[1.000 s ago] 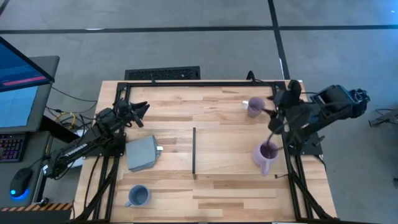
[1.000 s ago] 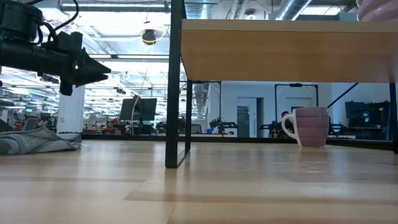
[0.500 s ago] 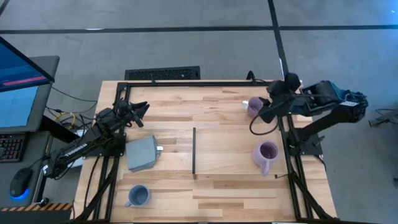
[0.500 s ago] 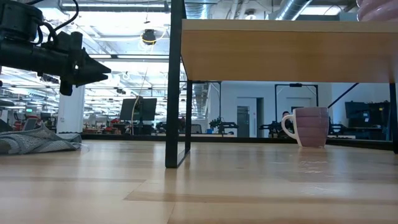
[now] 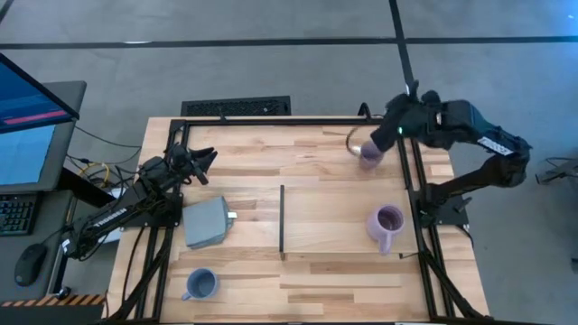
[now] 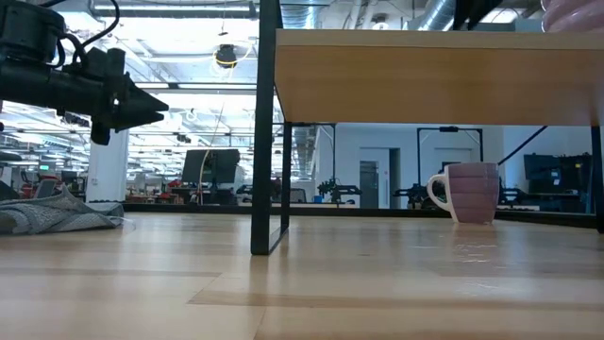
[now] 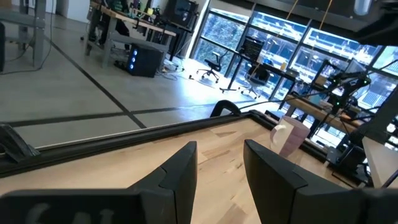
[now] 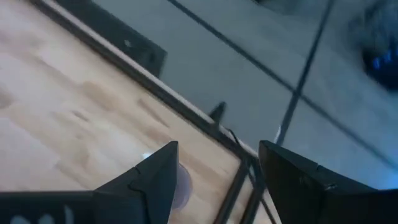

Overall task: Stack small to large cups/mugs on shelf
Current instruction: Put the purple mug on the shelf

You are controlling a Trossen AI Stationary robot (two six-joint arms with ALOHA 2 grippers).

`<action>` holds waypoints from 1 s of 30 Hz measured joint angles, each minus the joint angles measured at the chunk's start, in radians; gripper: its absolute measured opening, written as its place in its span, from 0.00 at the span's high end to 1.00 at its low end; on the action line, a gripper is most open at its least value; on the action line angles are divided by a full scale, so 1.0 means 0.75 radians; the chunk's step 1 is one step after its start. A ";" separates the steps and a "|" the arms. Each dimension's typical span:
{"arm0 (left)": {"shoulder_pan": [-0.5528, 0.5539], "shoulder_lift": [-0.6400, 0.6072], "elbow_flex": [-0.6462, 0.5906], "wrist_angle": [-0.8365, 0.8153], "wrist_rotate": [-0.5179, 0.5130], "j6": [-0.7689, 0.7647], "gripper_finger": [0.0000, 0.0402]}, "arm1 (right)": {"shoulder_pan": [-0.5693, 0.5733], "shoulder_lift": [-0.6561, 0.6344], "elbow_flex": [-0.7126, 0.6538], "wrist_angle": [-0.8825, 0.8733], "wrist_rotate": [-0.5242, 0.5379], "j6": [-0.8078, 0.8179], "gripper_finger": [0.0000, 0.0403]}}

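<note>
Right now my right claw (image 5: 384, 137), fingers spread and empty, hangs high over the far mug (image 5: 368, 155), so a skewed descent could tip it over.

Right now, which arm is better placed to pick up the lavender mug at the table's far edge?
The right. Its open gripper hovers high above that lavender mug, while the left gripper waits across the table.

Folded grey cloth lying on the slatted wooden worktop (image 5: 298, 275), left of centre. Computer monitor (image 5: 27, 126) and mouse (image 5: 31, 264) beside the worktop's left edge.
</note>
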 joint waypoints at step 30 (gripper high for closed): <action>0.000 0.000 0.000 -0.009 0.042 0.109 0.70 | -0.543 0.365 -0.210 0.000 -0.500 -0.492 0.39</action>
